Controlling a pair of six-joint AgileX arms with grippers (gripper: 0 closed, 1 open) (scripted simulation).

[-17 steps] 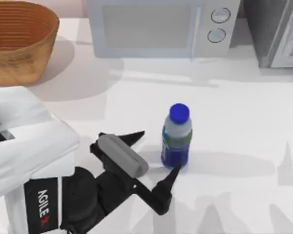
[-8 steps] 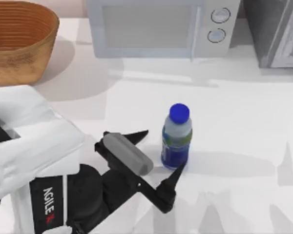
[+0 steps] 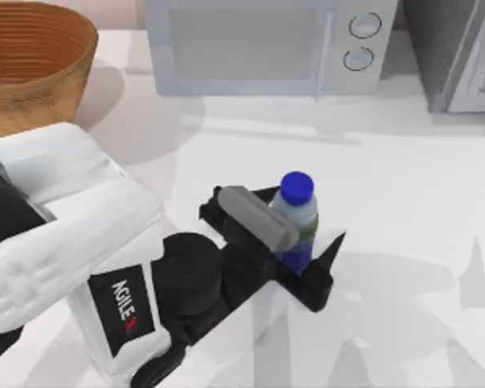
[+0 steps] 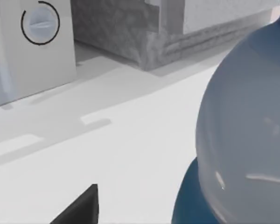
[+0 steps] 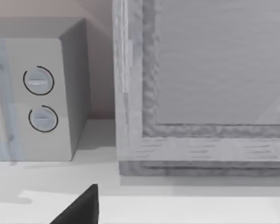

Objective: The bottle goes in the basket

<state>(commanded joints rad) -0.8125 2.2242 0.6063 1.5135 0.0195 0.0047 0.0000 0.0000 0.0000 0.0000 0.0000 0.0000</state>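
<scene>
The bottle (image 3: 297,188) stands upright near the table's middle, clear with a blue cap and blue label. My left gripper (image 3: 305,217) is open, with one finger on each side of the bottle's body and not closed on it. In the left wrist view the bottle (image 4: 247,140) looms very close beside a dark fingertip (image 4: 79,210). The wicker basket (image 3: 32,105) sits at the table's back left corner, well away from the bottle. My right arm is idle, its wrist camera facing the back of the table.
A white microwave (image 3: 259,44) stands along the back edge, with a grey textured box (image 3: 461,52) to its right. Both show in the right wrist view: microwave (image 5: 37,93), box (image 5: 200,93). Bare tabletop lies to the right of the bottle.
My left arm has moved right and toward the back, so its open fingers, which stood in front and to the left of the bottle, now straddle it. The bottle has not moved.
</scene>
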